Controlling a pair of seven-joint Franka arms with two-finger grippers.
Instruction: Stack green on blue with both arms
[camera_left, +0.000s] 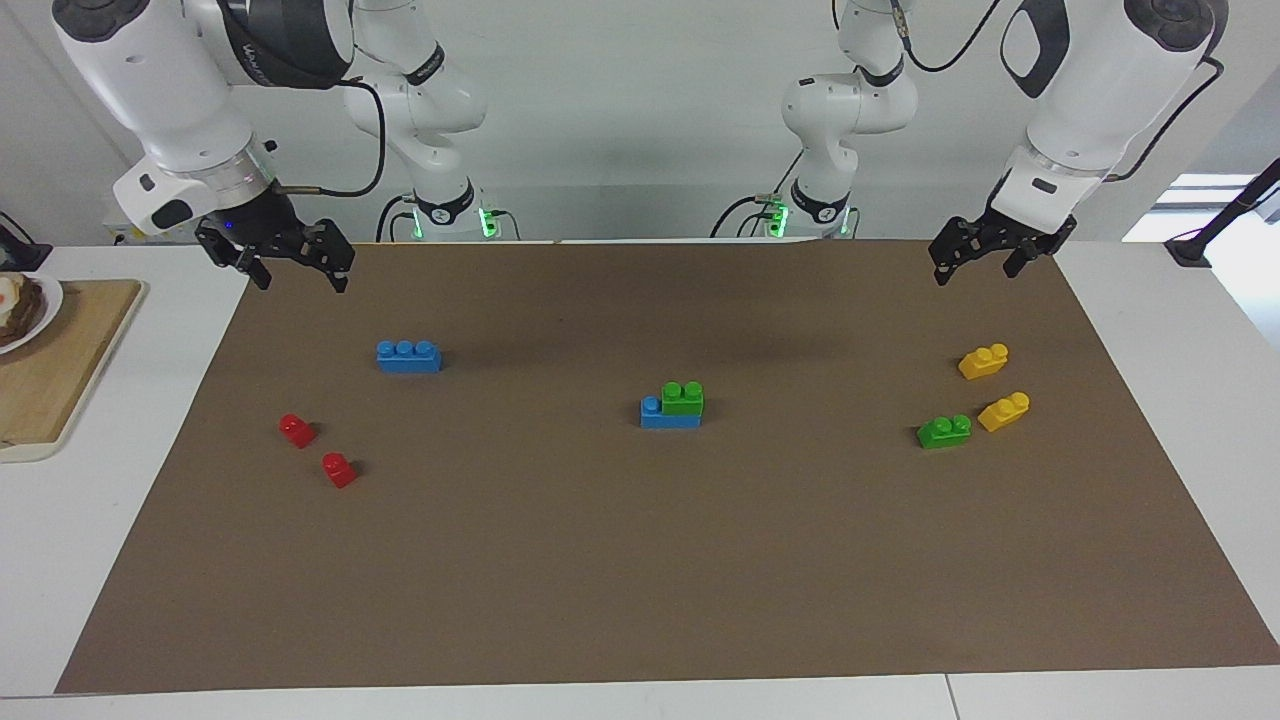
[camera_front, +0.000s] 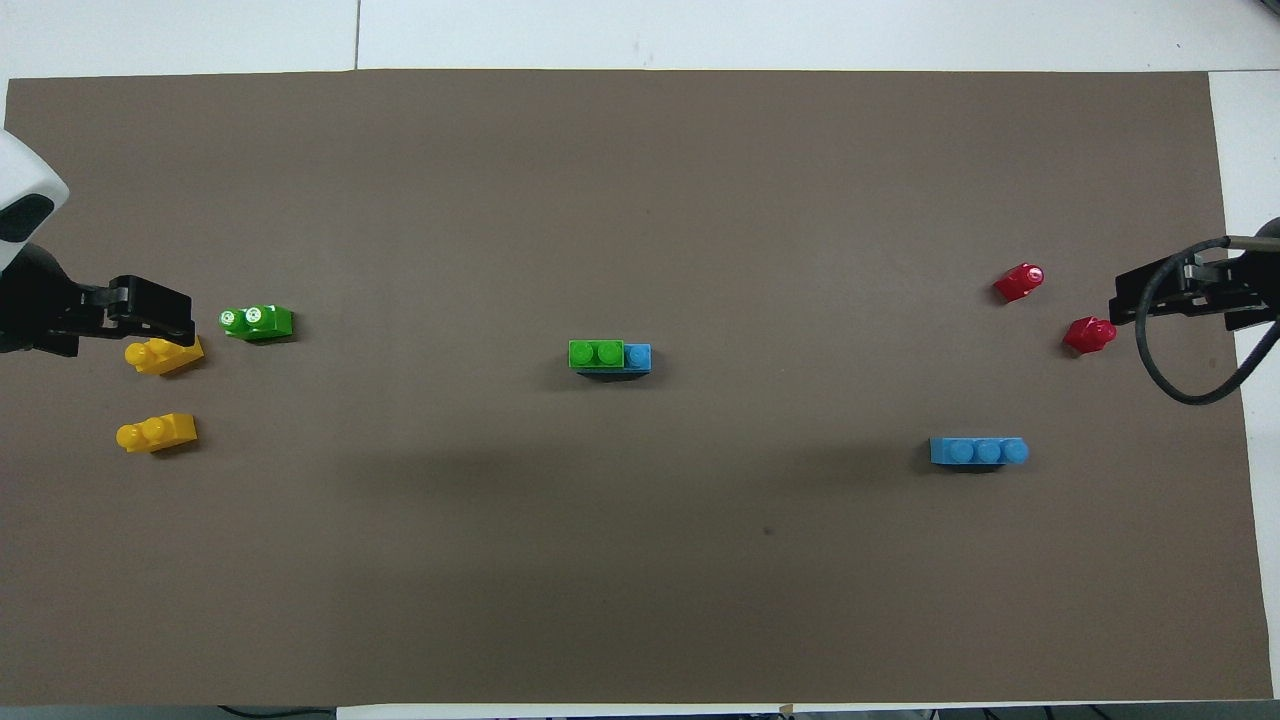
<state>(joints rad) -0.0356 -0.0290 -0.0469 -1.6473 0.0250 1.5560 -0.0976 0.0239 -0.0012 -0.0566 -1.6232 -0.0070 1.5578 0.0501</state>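
A green brick (camera_left: 682, 397) sits stacked on a blue brick (camera_left: 655, 413) at the middle of the brown mat; one blue stud stays uncovered. The stack also shows in the overhead view, green (camera_front: 596, 353) on blue (camera_front: 638, 356). A second blue brick (camera_left: 408, 355) (camera_front: 978, 451) lies toward the right arm's end. A second green brick (camera_left: 944, 431) (camera_front: 257, 321) lies toward the left arm's end. My right gripper (camera_left: 300, 282) (camera_front: 1135, 303) hangs open and empty, raised over the mat's edge. My left gripper (camera_left: 975, 275) (camera_front: 160, 318) hangs open and empty, raised at its own end.
Two yellow bricks (camera_left: 984, 361) (camera_left: 1004, 411) lie beside the loose green brick. Two red bricks (camera_left: 297, 430) (camera_left: 339, 469) lie farther from the robots than the loose blue brick. A wooden board (camera_left: 60, 360) with a plate stands off the mat at the right arm's end.
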